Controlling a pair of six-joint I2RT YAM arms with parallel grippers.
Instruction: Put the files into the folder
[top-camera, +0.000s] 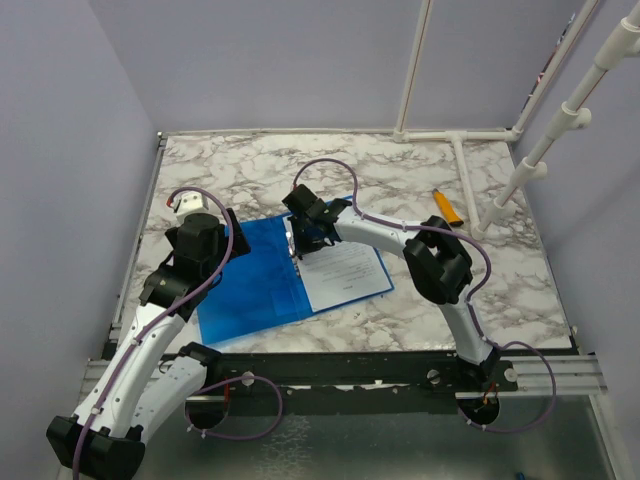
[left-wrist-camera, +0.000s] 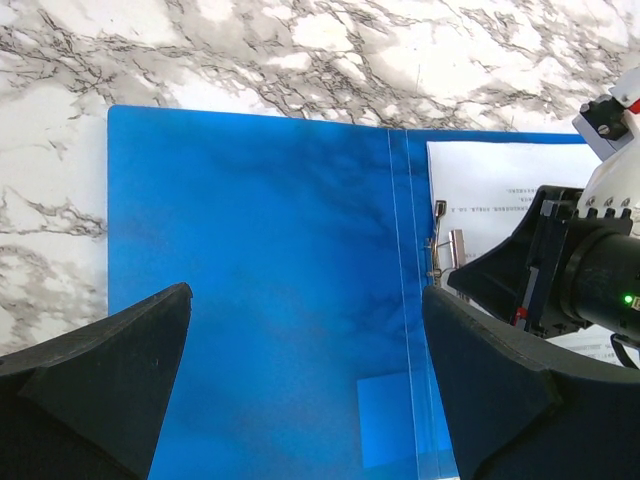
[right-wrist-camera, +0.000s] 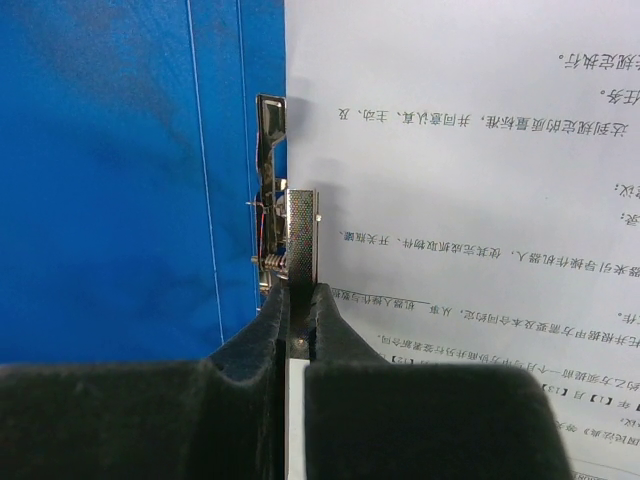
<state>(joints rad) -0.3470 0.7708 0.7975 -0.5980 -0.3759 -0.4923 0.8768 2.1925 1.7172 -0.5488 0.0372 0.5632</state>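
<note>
The blue folder (top-camera: 250, 290) lies open on the marble table. The files (top-camera: 345, 272), white sheets with black text, lie on its right half. My right gripper (top-camera: 305, 232) is at the spine, shut on the lever of the metal clip (right-wrist-camera: 300, 225); its fingers (right-wrist-camera: 255, 335) pinch the lever's textured tab beside the files' (right-wrist-camera: 470, 180) left edge. My left gripper (left-wrist-camera: 305, 360) is open and empty, hovering over the folder's bare left cover (left-wrist-camera: 260, 260). The clip (left-wrist-camera: 440, 240) and the right gripper (left-wrist-camera: 500, 270) also show in the left wrist view.
An orange object (top-camera: 446, 207) lies on the table at the back right. A white pipe frame (top-camera: 470, 180) runs along the back and right side. Bare marble surrounds the folder (top-camera: 440, 300).
</note>
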